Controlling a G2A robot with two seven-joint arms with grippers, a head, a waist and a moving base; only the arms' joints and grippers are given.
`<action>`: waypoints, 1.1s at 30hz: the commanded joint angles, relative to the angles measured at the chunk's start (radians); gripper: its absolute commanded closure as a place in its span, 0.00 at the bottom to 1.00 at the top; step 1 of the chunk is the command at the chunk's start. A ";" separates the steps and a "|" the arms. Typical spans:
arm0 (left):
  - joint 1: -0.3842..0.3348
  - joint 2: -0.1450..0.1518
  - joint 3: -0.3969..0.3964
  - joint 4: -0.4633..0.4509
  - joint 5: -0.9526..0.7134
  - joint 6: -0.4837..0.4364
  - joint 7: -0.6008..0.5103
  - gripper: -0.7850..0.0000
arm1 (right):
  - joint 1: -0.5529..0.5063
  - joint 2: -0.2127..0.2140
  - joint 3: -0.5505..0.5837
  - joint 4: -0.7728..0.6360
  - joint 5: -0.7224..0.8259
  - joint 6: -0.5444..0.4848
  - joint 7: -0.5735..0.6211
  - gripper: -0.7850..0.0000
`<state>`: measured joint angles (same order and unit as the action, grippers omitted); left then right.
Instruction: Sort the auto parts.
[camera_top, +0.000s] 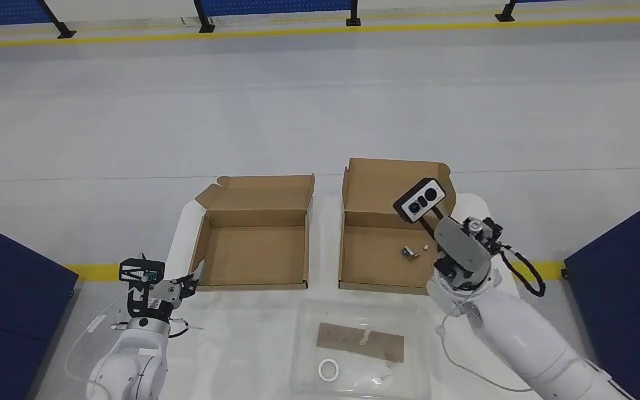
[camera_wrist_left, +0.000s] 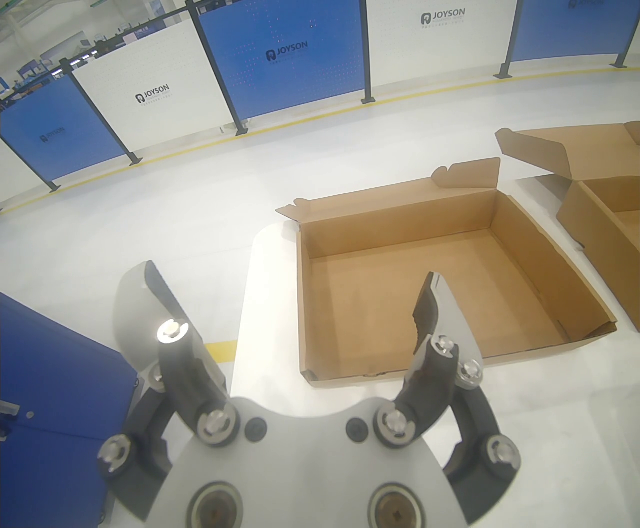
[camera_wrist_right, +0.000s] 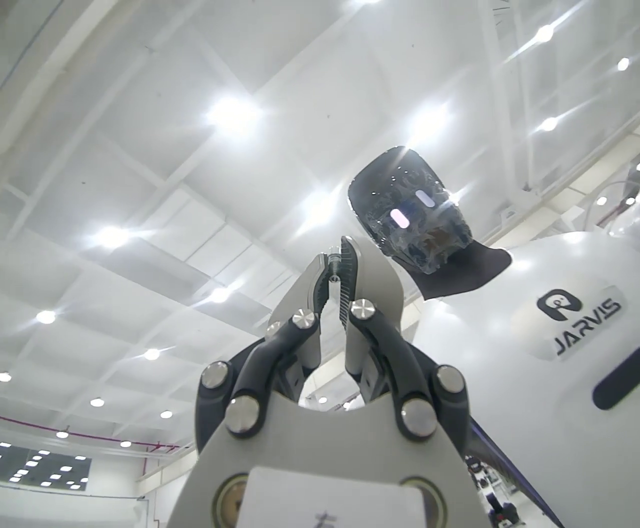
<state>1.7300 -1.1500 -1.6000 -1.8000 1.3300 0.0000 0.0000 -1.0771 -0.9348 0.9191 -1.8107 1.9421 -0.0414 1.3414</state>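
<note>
Top view: two small parts in the right box, a white ring waiting in the tray. Left wrist: left gripper spread wide. Right wrist: right gripper pinches, seemingly, a screw; sorting's barely begun.

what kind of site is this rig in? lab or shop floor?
Probably a factory or warehouse-style hall, fenced off as a test cell: blue and white partition panels on black stands, a yellow floor line along them, and a high ceiling with rows of lights.
</note>
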 joint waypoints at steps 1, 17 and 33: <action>0.000 0.000 0.000 0.000 0.000 0.000 0.000 0.00 | -0.013 -0.007 0.007 -0.003 0.033 0.013 -0.009 1.00; 0.000 0.000 0.000 0.000 0.000 0.000 0.000 0.00 | -0.068 -0.054 0.072 -0.006 0.003 0.041 -0.052 1.00; 0.000 0.000 0.000 0.000 0.000 0.000 0.000 0.00 | -0.102 -0.089 0.128 -0.030 -0.090 0.075 -0.039 1.00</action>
<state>1.7300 -1.1500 -1.6000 -1.8000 1.3300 0.0000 0.0000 -1.1745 -1.0205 1.0459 -1.8355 1.8291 0.0240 1.3034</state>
